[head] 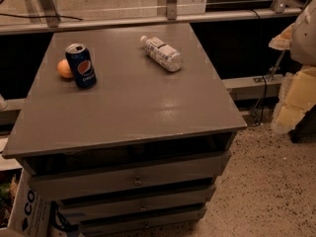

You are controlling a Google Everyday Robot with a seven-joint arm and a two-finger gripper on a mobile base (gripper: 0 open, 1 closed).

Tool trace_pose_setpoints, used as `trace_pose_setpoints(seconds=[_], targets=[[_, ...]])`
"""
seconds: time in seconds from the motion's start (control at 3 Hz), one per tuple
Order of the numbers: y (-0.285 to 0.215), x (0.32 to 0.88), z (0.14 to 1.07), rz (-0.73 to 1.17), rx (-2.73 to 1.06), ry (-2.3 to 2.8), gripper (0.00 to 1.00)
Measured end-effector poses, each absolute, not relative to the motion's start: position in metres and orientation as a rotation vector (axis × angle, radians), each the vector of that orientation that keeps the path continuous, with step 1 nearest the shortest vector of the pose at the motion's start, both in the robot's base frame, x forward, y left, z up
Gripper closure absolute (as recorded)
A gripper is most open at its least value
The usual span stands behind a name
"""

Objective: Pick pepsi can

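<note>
The pepsi can (81, 65) stands upright on the left part of the grey cabinet top (133, 102). It is dark blue with a silver top and the round logo facing me. A small orange fruit (64, 68) sits right beside it on its left, touching or nearly so. A clear plastic bottle (161, 53) lies on its side toward the back middle. My right gripper is in view, open, at the right edge, away from the can.
The cabinet has several drawers (133, 179) below its top. A metal rail (148, 19) runs behind it. Cables show by the speckled floor at right. A white box (29, 211) sits at bottom left.
</note>
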State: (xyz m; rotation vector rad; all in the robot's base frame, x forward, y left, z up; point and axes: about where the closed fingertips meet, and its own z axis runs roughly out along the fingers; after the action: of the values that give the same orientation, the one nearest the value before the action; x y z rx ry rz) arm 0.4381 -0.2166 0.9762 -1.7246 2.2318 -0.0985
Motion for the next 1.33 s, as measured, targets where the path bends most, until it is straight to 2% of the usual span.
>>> trace_pose_setpoints(seconds=[0.67,1.33], targets=[[-0.212,0.447,0.968,-0.067,-1.706,2.189,0.0],[-0.171,0.489,0.937,0.102,-1.659,2.022,0.0]])
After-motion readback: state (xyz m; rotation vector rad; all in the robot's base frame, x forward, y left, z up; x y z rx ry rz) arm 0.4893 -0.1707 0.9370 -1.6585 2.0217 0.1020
